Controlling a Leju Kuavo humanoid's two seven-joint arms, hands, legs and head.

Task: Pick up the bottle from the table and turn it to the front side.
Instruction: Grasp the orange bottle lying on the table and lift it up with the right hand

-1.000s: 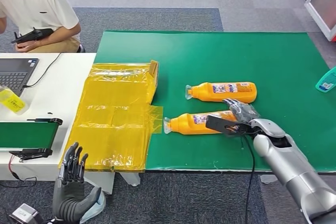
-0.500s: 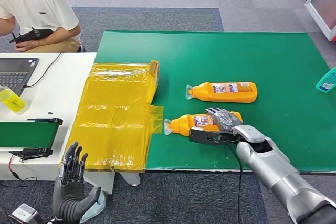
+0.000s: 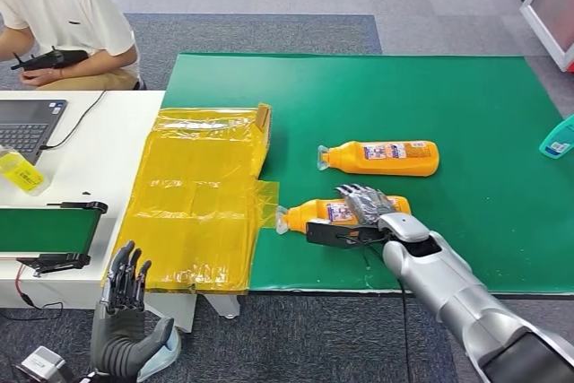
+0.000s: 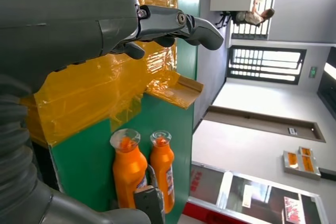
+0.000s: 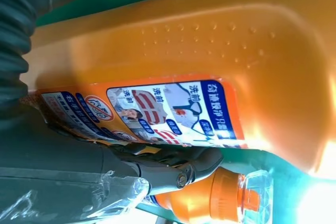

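Two orange bottles lie on their sides on the green mat [image 3: 473, 105], caps pointing left. My right hand [image 3: 362, 213] lies over the middle of the near bottle [image 3: 311, 213]; its fingers [image 3: 359, 199] drape across the label and its wrist camera's black mount stretches straight along the near side. That bottle rests on the mat. In the right wrist view its label [image 5: 174, 108] faces the camera, close to the palm. The far bottle [image 3: 379, 157] lies untouched behind. My left hand [image 3: 123, 316] hangs below the table's front edge, fingers apart and holding nothing.
A crumpled yellow plastic sheet [image 3: 196, 195] covers the mat's left end. Left of it is a white table [image 3: 108, 159] with a laptop [image 3: 27, 123] and a green tray [image 3: 44, 230]. A person [image 3: 61, 15] sits behind holding a controller. A teal object [image 3: 559, 137] lies at the right edge.
My right hand has slid left along the near bottle, from its base onto its label. The bottle has been nudged slightly left. The left hand has not moved.
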